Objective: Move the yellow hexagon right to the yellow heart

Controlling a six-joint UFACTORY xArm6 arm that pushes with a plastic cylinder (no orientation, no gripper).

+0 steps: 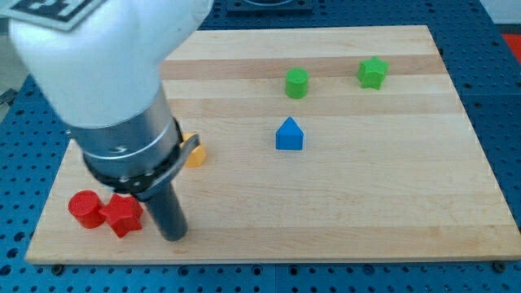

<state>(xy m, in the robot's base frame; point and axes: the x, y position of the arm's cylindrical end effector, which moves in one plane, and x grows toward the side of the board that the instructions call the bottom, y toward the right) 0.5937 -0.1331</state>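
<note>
A yellow block [194, 153] peeks out at the view's left from behind my arm; only a small part shows, so I cannot tell whether it is the hexagon or the heart. No second yellow block shows. My tip [174, 236] rests on the board near the bottom left, below the yellow block and just right of the red star [122, 214].
A red cylinder [84, 208] sits left of the red star. A blue house-shaped block [289, 135] lies mid-board. A green cylinder [297, 83] and a green star [373, 72] lie near the top. My arm's large body covers the board's upper left.
</note>
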